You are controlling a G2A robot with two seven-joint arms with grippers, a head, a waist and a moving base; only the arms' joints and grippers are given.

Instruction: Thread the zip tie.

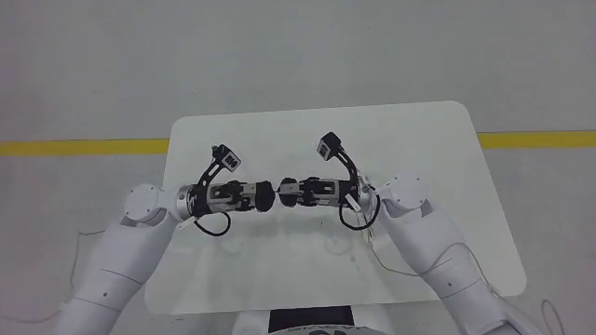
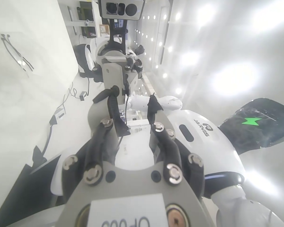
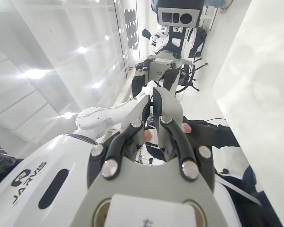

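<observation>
White surface (image 1: 419, 149) lies under both arms — left pincer (image 2: 132, 96) gapes wide, empty; right pincer (image 3: 151, 93) is pinched nearly closed, holding a zip tie — other zip ties (image 2: 15, 52) rest loose on it.

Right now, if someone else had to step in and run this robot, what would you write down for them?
Left gripper: open, nothing in it, held above the table, tip to tip with the right gripper.
Right gripper: fingers nearly together; I can make out a tie between them.
Zip ties: some lying on the table, one in the right gripper.
Done: nothing threaded as far as the views show.
Left: thread the held tie's tail through its head.
</observation>
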